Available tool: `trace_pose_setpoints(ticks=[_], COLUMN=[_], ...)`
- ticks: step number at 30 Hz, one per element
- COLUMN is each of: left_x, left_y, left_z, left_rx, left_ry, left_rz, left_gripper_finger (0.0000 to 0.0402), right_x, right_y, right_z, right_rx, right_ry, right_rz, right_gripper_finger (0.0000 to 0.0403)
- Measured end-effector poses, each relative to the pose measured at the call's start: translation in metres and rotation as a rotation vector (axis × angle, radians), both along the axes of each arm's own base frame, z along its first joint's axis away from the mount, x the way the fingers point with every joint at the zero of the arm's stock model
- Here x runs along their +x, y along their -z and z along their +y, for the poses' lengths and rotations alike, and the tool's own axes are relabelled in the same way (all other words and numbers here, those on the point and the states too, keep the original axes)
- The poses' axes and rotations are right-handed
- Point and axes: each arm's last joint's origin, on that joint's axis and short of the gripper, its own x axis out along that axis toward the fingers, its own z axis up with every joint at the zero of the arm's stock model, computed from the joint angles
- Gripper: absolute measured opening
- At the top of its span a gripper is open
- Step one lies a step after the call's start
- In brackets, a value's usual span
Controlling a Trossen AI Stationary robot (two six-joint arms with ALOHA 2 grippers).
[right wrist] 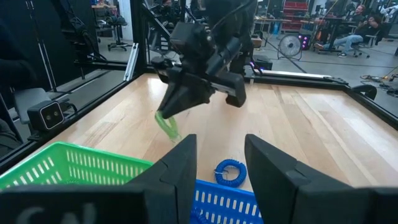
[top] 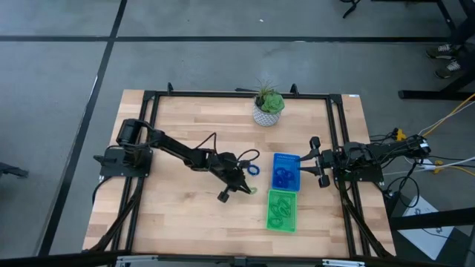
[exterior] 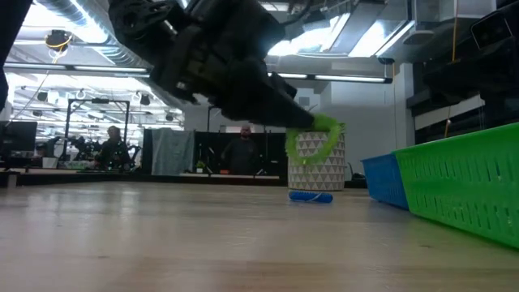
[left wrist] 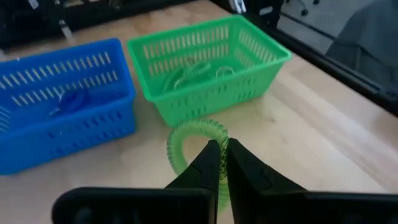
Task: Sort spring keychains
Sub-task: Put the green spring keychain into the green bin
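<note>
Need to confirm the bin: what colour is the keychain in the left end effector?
Light green keychain, pinched by the left end effector; clearest in the left wrist view.

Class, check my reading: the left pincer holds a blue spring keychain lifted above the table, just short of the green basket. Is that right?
Not quite. The spring keychain in the left pincer is light green, not blue, as the left wrist view shows. It is lifted above the table, just short of the green basket.
</note>
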Motion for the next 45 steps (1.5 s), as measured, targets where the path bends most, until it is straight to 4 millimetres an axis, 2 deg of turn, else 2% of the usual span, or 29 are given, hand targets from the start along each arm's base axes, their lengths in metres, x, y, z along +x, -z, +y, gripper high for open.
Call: trace_pose_setpoints(ticks=[19, 33, 37, 45], left_x=[0.027, 0.033, 0.037, 0.062], left_y=[-0.048, -0.065, -0.076, -0.079], left_z=[-0.019, -0.031, -0.038, -0.049], left_rx=[0.017, 0.087, 0.11, 0.146], left_ry=[0.104, 0.166, 0.191, 0.216], left_rz=[-0.139, -0.242, -0.293, -0.356], left_gripper_finger=[0.0006, 0.0006, 0.0005, 0.0005], right_x=[0.0, 0.0, 0.0, 0.0], right_y=[0.0, 0.0, 0.0, 0.0], right_z=[0.0, 0.0, 0.0, 0.0], right_rx=[0.0, 0.0, 0.0, 0.0], right_ry=[0.0, 0.0, 0.0, 0.0], right_rz=[0.0, 0.0, 0.0, 0.0], right_gripper_finger=[0.0136, 0.0136, 0.0136, 0.0136])
